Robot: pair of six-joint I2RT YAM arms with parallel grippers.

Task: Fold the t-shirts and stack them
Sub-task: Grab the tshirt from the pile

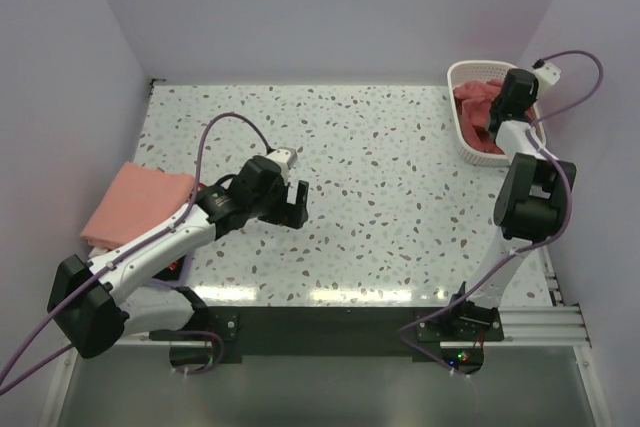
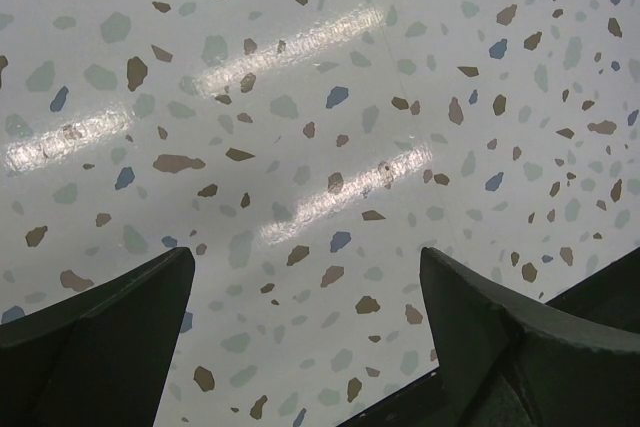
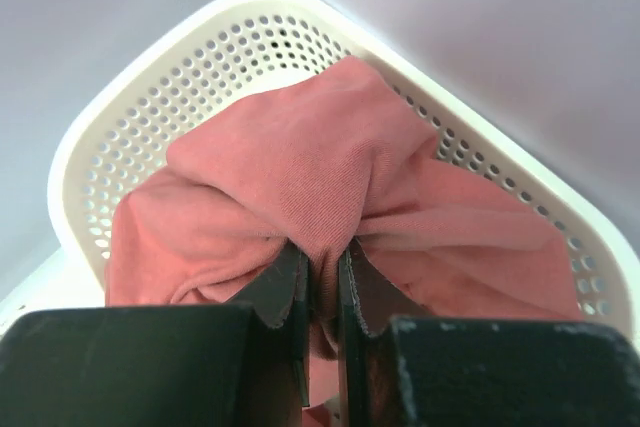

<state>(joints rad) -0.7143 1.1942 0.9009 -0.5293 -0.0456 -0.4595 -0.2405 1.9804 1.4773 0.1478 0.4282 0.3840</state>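
Right gripper (image 3: 322, 265) down in white lattice basket (image 3: 140, 107) at far-right corner, jaws pinching fold of crumpled brick-red t-shirt (image 3: 290, 177) that lies in basket. Left gripper (image 2: 305, 277) hovers over terrazzo table (image 2: 330, 97), jaws spread wide, nothing between them. Folded salmon-pink t-shirt (image 1: 135, 199) lies at left table edge.

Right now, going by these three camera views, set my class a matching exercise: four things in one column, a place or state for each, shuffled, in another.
1. left end effector
2. right end effector
3. folded salmon-pink cotton t-shirt
4. white plastic lattice basket

A. far right corner of the speckled table
B. shut on the brick-red cotton t-shirt
C. open over bare tabletop
D. left edge of the table

Pairs: 1-C, 2-B, 3-D, 4-A.
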